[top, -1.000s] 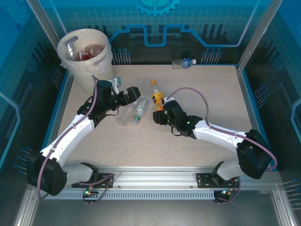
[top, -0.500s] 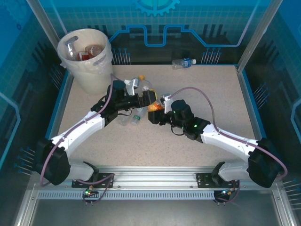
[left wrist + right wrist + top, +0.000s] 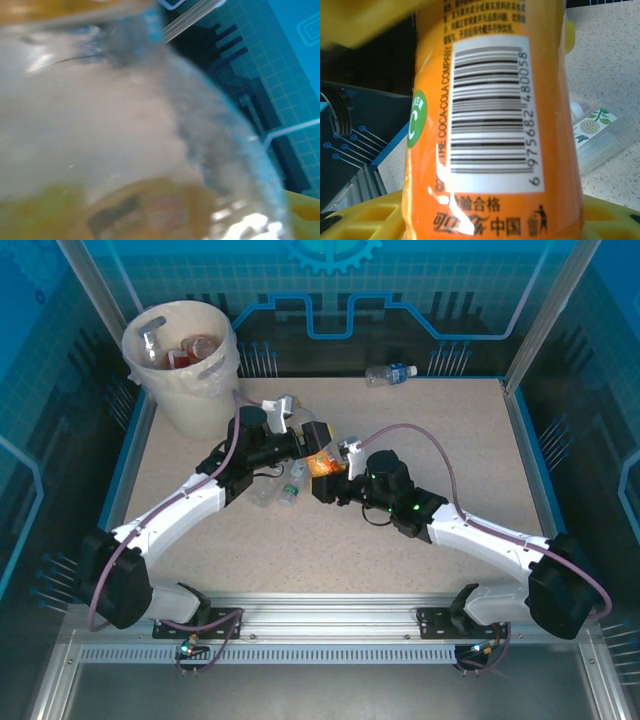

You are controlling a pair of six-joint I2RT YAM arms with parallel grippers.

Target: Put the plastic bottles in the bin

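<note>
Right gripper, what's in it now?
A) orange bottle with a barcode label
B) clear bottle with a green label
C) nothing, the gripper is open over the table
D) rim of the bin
A: the right wrist view has the orange bottle, its barcode label facing the camera, clamped in the right gripper, and the top view puts that gripper on it mid-table.

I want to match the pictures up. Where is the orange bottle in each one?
Top external: the orange bottle is near the middle of the table.
Left wrist: too blurred to tell; the yellow-orange smear along the bottom may be it.
Right wrist: centre of the picture, barcode facing the camera.
Shared landmark: the clear bottle with the green-and-white label, lying on the table beside it.
</note>
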